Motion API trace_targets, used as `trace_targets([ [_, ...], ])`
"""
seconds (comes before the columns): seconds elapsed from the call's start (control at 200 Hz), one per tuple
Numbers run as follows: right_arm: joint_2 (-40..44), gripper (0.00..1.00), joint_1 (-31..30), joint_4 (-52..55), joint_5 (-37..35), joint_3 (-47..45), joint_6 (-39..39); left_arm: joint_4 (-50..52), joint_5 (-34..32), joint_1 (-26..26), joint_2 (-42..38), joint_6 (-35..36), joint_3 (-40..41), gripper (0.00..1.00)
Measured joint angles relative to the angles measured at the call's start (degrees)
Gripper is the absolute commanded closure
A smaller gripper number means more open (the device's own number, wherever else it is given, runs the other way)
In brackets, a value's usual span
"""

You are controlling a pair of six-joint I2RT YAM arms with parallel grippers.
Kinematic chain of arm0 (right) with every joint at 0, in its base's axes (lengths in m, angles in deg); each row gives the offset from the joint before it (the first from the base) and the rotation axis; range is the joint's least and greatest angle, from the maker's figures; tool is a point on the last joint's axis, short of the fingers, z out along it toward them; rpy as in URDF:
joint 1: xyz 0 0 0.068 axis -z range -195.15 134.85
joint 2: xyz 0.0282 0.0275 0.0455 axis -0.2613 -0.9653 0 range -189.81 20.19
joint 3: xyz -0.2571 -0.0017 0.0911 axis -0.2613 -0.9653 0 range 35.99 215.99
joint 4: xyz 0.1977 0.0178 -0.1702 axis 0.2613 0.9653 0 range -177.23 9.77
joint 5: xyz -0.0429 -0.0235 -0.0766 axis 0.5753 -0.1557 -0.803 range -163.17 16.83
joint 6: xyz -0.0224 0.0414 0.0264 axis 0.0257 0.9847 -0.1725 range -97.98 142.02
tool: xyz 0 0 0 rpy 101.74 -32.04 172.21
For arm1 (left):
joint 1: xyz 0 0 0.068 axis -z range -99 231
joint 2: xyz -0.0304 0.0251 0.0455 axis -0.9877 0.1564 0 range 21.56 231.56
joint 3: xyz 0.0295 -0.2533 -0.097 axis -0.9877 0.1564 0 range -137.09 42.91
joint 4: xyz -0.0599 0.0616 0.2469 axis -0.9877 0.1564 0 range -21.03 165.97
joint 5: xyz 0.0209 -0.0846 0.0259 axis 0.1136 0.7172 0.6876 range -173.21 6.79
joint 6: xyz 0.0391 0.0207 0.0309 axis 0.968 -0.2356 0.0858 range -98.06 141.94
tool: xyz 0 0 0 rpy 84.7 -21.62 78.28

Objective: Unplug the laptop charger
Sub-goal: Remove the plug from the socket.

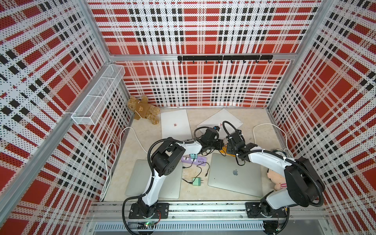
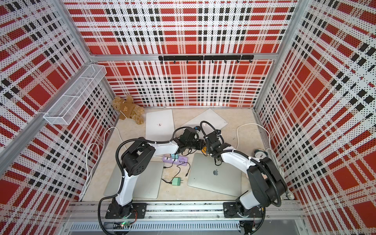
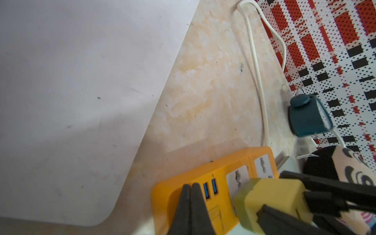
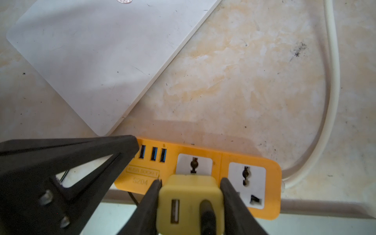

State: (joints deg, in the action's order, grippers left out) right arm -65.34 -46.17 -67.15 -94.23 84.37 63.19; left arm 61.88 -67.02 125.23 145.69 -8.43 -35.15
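Right gripper (image 4: 191, 183) grasps the charger (image 4: 189, 199) at the power strip (image 4: 221, 160) socket. Left gripper (image 3: 190, 189), clenched, rests on the strip. Laptop (image 4: 101, 61) and cord (image 4: 333, 81) lie nearby. The clock (image 3: 305, 116) shows from the left wrist, not the right.

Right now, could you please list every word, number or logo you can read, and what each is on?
"S204": moulded on the orange power strip.
Boxed line above it: blurred, perhaps "USB SOCKET".
Apple logo: lid of the grey laptop.
Reddish lid marks on the straight white laptop and the angled white laptop: too small.
Dial of the alarm clock: unreadable.
No text on the yellow charger.
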Motion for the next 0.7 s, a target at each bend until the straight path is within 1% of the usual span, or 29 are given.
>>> trace_targets([
  [0.16,-0.4,0.72,0.0,0.2,0.1,0.4,0.0,-0.2,-0.2,0.1,0.0,0.0,0.2,1.0],
  [0.371,1.6,0.73,1.2,-0.5,2.6,-0.9,0.7,-1.3,-0.2,0.1,0.0,-0.1,0.7,1.0],
  [0.701,1.5,0.73,0.9,0.3,1.6,-0.2,0.5,-1.5,-0.2,0.1,0.0,-0.2,0.8,1.0],
])
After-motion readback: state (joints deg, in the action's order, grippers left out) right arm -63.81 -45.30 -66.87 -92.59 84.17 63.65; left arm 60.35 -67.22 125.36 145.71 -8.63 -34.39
